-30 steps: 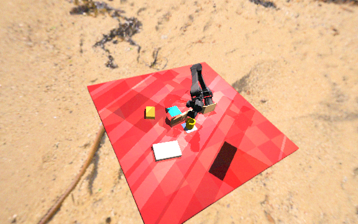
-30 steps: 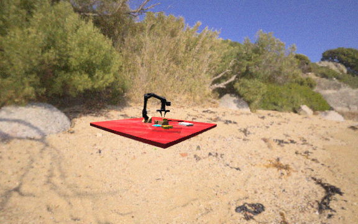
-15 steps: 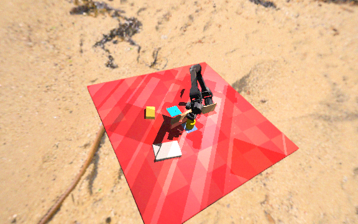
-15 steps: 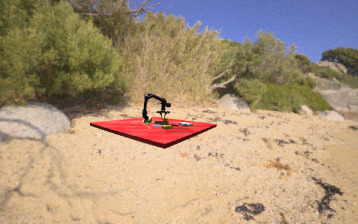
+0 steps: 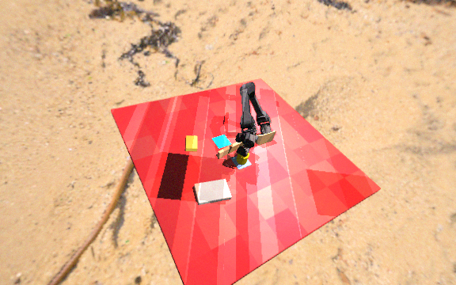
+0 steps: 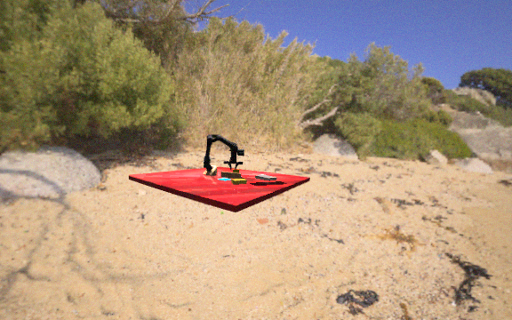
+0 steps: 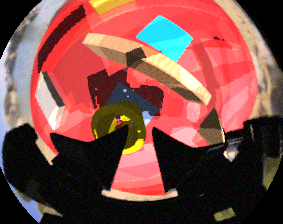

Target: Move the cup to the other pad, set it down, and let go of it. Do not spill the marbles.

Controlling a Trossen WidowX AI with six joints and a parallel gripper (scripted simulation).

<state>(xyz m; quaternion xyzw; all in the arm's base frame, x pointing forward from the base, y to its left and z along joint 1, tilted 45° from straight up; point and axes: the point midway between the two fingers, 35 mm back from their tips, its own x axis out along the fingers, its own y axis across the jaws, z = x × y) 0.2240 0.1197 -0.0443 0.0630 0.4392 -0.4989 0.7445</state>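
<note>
The yellow cup (image 5: 243, 159) (image 6: 236, 171) (image 7: 112, 107) stands upright on the light blue pad (image 5: 245, 165) (image 7: 148, 118), around the middle of the red desk (image 5: 331, 178) (image 6: 185, 187) (image 7: 227, 45), well apart from all its corners. In the wrist view its mouth is partly covered by a finger; inside, small purple and reddish marbles (image 7: 118, 119) lie low in the cup. How many there are is too small to tell. No marbles show outside the cup.

The gripper (image 5: 244, 152) (image 6: 234, 167) (image 7: 140, 128) points down over the cup, its fingers partly open with a gap between the tips, gripping nothing. Whether a finger touches the rim, I cannot tell.

The cyan pad (image 5: 222, 141) (image 6: 224, 180) (image 7: 164, 37) bears no cup. A low wooden barrier (image 5: 223, 153) (image 6: 231, 175) (image 7: 147, 67) stands on edge between the two pads. In the top view, the yellow block (image 5: 191, 143) (image 6: 239, 181) (image 7: 109, 5) lies between the cyan pad and the desk's left edge, toward the upper left corner. The white slab (image 5: 213, 191) (image 6: 266, 177) (image 7: 48, 102) lies flat below it, nearer the left edge than the right corner. Another wooden board (image 5: 266, 137) stands by the arm's base, toward the desk's upper right edge.
</note>
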